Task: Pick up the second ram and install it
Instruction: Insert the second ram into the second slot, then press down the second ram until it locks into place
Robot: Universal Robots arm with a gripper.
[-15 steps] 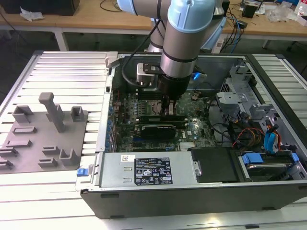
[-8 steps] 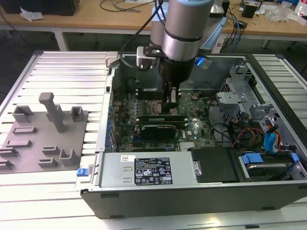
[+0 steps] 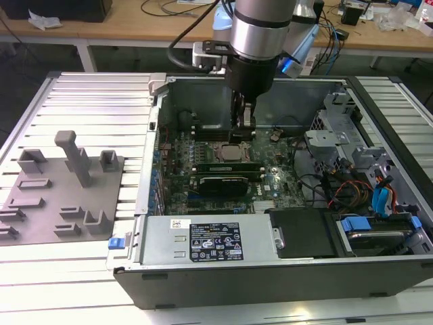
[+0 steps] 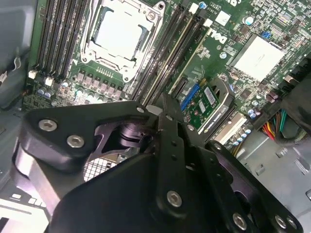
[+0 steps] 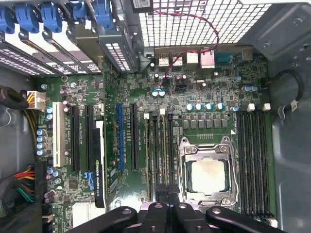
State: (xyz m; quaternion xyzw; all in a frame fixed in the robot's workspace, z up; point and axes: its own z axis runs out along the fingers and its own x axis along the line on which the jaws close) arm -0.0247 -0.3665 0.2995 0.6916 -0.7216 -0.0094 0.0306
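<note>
Tool (image 3: pixel 244 125) hangs above CPU socket (image 3: pixel 230 152), graphics card (image 3: pixel 220 183) nearby.

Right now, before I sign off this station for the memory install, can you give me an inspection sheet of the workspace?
Surface: slatted metal table with an open computer case lying on it.
Job's things: second ram cannot be told apart from the memory slots beside the CPU socket.
Clutter: grey moulded tray on the table, at the exterior view's left of the case.
Grippers: gripper low inside the case, close above the motherboard near the socket.
Cables: coloured wire bundles in the case at the exterior view's right; red wire by the rear ports.
Surroundings: workbench behind, carrying cables.
</note>
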